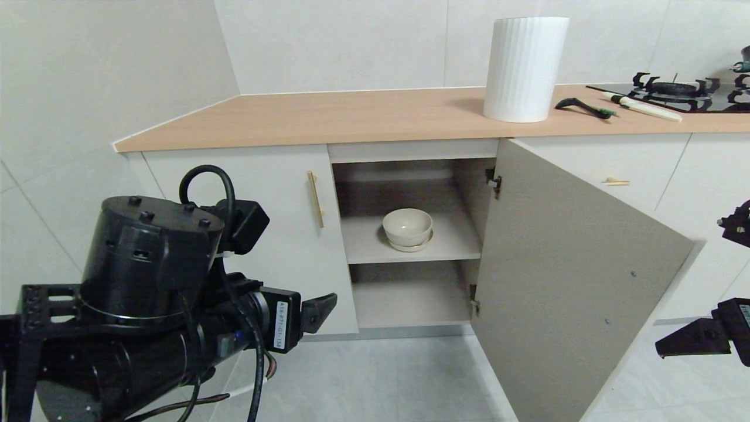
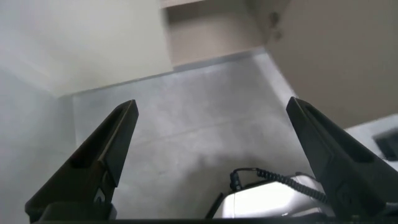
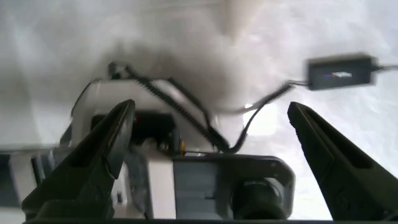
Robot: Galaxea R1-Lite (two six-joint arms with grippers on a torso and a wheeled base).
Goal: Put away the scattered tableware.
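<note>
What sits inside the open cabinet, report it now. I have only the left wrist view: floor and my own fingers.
Observer: A pale bowl stands on a small plate on the middle shelf.
Operator: Now list what lies out on the countertop.
Observer: On the countertop, to the right of a tall white ribbed container, lie a black-handled utensil and a pale-handled utensil, both near the stove.
</note>
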